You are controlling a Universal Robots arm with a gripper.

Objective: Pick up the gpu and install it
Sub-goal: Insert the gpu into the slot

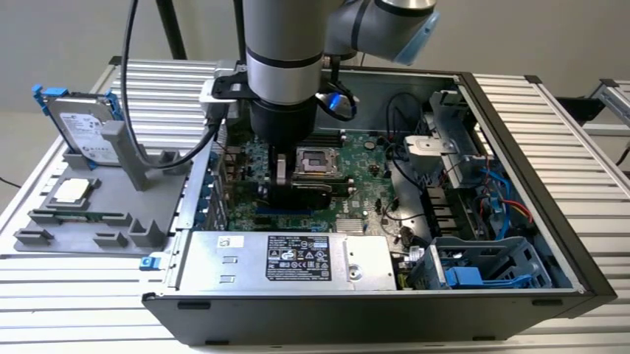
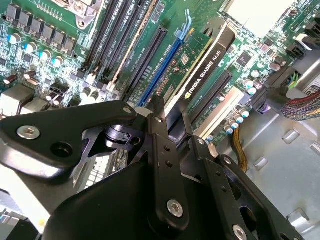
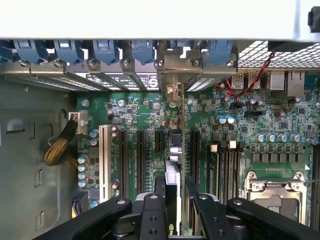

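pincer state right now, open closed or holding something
Pincer: shut on the gpu, which stands on edge over the motherboard slots inside the computer case.

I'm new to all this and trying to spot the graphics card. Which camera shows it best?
The second wrist view: the gpu shows its black edge, standing on edge in the motherboard, just beyond the gripper. The first wrist view sees it edge-on, a thin strip. In the exterior view the arm covers most of it.

white lettering along gpu (image 2: 206,70) shroud, apparently branding
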